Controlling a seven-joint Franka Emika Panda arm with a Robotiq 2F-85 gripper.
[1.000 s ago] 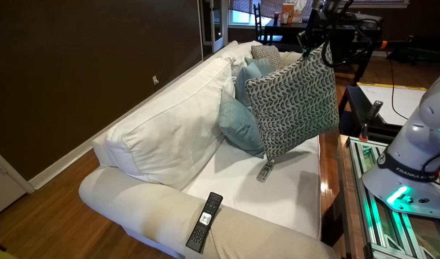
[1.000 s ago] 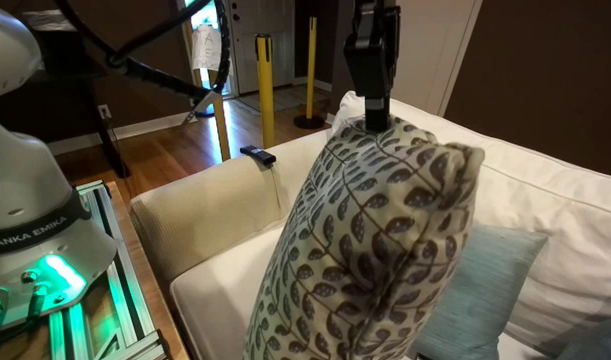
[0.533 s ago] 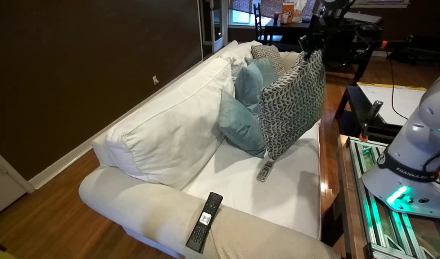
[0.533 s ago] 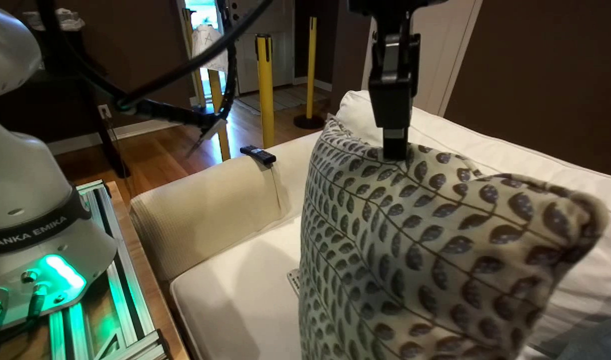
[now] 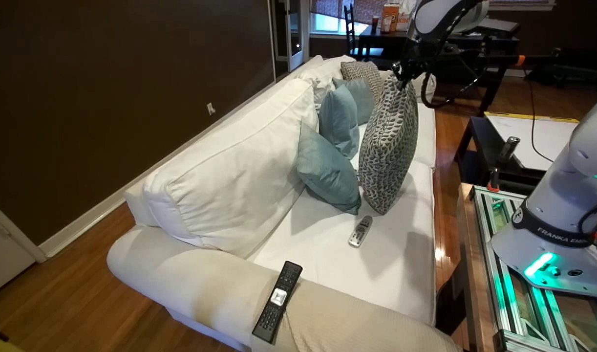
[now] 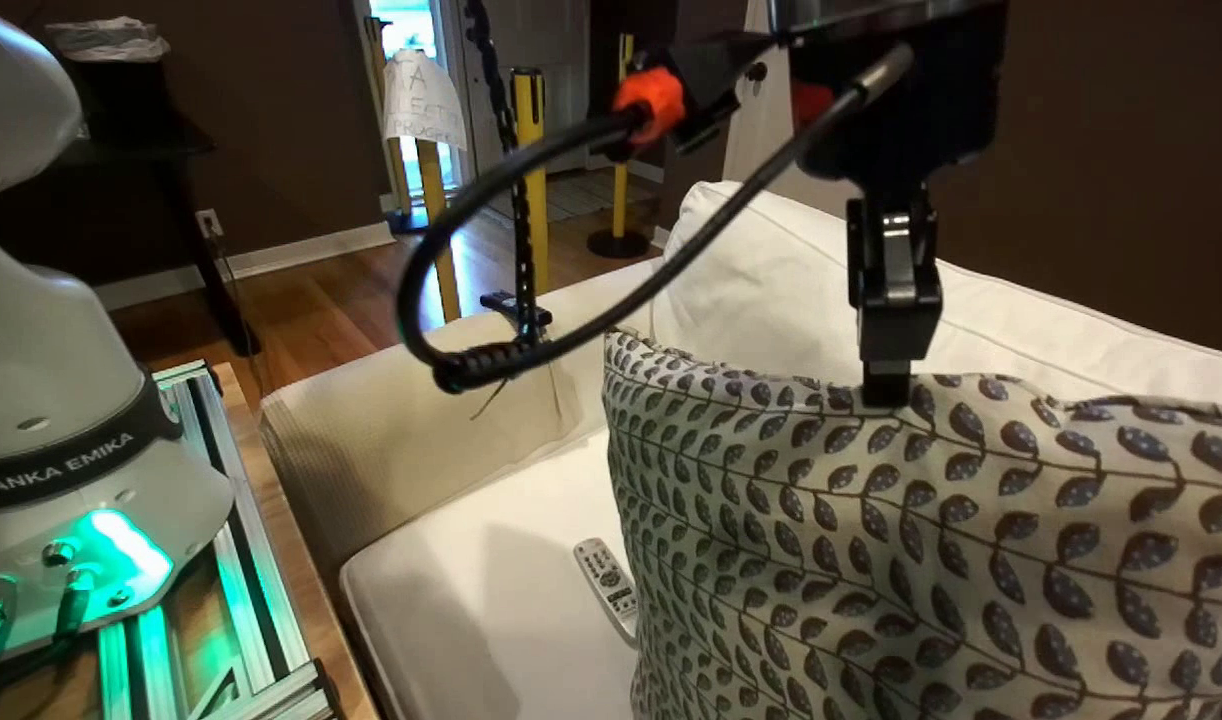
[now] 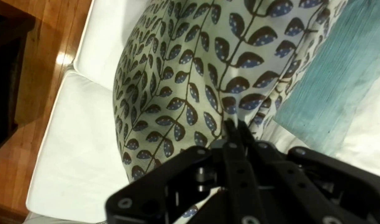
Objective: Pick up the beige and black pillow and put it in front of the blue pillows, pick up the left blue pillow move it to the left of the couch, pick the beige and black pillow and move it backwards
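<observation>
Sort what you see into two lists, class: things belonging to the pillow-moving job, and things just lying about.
For the job:
gripper
beige and black pillow, in its grip
blue pillows
couch

Lying about, both on the couch:
black remote
grey remote

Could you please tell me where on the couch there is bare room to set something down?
Bare: the couch seat between the gray remote, the front edge and the armrest; also that armrest, either side of the black remote. Crowded: where the gripper holds the beige and black pillow in front of the blue pillows.
</observation>
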